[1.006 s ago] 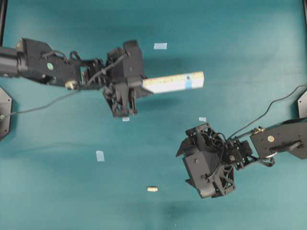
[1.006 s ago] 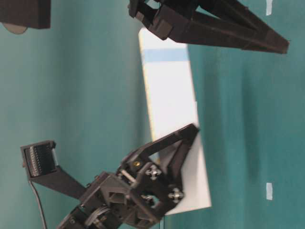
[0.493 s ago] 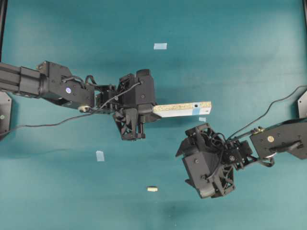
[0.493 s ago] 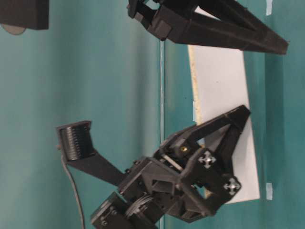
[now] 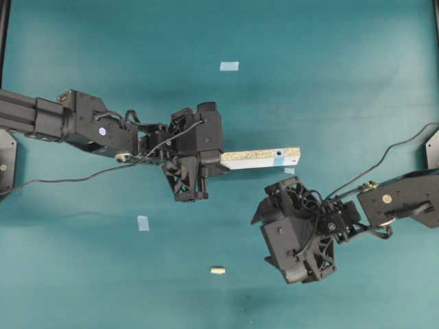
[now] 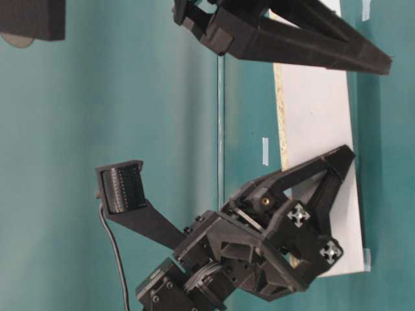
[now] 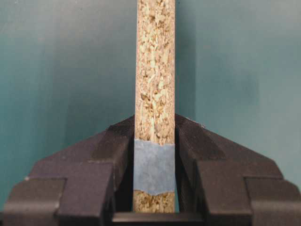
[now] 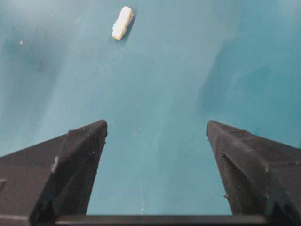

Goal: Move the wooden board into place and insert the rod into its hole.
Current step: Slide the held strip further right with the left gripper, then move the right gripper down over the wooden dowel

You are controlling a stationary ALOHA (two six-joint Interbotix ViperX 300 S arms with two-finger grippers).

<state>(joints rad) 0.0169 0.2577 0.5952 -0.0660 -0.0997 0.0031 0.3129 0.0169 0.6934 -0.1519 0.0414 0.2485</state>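
Note:
The wooden board [image 5: 260,157] is held on its long edge, its speckled chipboard edge facing up, with a pale blue patch and a small dark hole near its right end. My left gripper [image 5: 221,159] is shut on the board's left end. In the left wrist view the board [image 7: 155,70] runs straight out between the two fingers [image 7: 117,141]. From table level its white face [image 6: 318,129] stands upright. The rod [image 5: 217,270] lies on the teal table, left of my right gripper [image 5: 260,240]. That gripper [image 8: 156,125] is open and empty, and the rod [image 8: 122,22] lies ahead, to its upper left.
Small pale-blue tape squares lie on the table: one at the back [image 5: 229,66], one at front left [image 5: 143,223], one just under the board's right end [image 5: 289,171]. A cable [image 5: 68,179] trails from the left arm across the table.
My left gripper carried the board toward the front and right and turned it onto its edge, then settled slightly lower. The right arm and the rod have not moved.

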